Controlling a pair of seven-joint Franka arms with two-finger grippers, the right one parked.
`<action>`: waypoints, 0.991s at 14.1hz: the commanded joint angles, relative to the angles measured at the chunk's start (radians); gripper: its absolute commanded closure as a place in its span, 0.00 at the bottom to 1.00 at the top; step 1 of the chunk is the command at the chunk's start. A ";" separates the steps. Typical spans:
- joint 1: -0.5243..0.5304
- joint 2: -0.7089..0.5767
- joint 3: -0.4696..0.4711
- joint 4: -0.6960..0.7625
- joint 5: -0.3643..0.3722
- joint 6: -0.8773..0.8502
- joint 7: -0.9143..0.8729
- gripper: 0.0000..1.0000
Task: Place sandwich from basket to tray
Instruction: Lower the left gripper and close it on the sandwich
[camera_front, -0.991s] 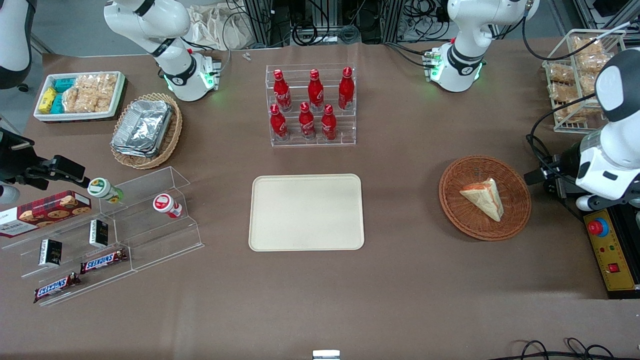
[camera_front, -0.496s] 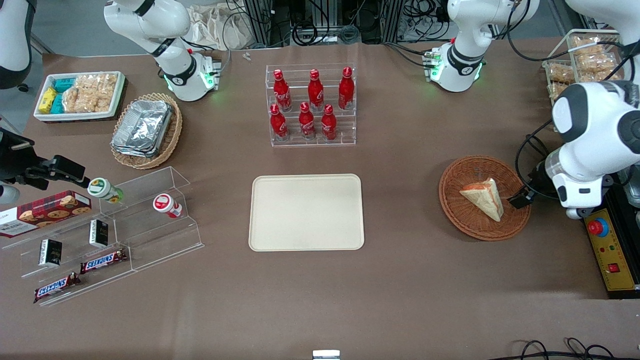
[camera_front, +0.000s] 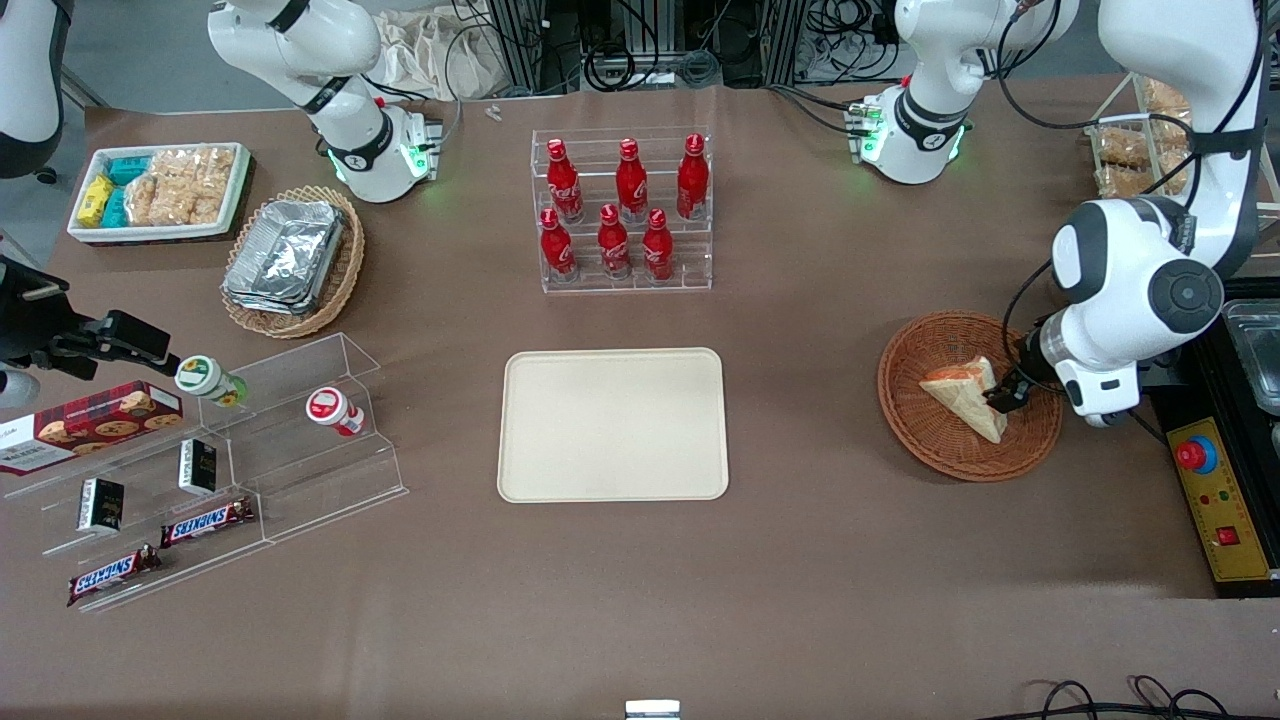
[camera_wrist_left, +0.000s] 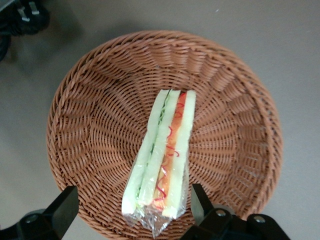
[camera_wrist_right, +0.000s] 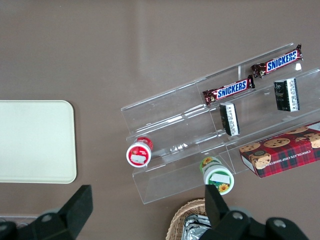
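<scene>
The sandwich (camera_front: 962, 396), a plastic-wrapped wedge of white bread with red-orange and green filling, lies in the round reddish-brown basket (camera_front: 940, 452) toward the working arm's end of the table. My left gripper (camera_front: 1004, 392) hangs well above the basket at the sandwich's wide end. In the left wrist view the sandwich (camera_wrist_left: 165, 150) stands on edge in the basket (camera_wrist_left: 95, 110). The gripper (camera_wrist_left: 132, 202) is open there, its black fingers (camera_wrist_left: 64, 209) wide apart on either side of the wrapped end, not touching it. The beige tray (camera_front: 612, 425) lies empty at the table's middle.
A rack of red bottles (camera_front: 622, 210) stands farther from the front camera than the tray. A control box with a red button (camera_front: 1222, 490) sits beside the basket. An acrylic shelf of snacks (camera_front: 200, 470), a foil-container basket (camera_front: 292, 262) and a white snack tray (camera_front: 158, 192) lie toward the parked arm's end.
The left arm has swung in from the table's edge, and its gripper has come down over the basket well above the sandwich. Sandwich, basket and tray have not moved.
</scene>
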 joint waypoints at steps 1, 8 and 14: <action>0.006 0.006 -0.008 -0.034 0.008 0.041 -0.028 0.00; -0.001 0.084 -0.011 -0.043 0.005 0.111 -0.040 0.00; -0.047 0.156 -0.015 -0.022 -0.002 0.202 -0.185 0.18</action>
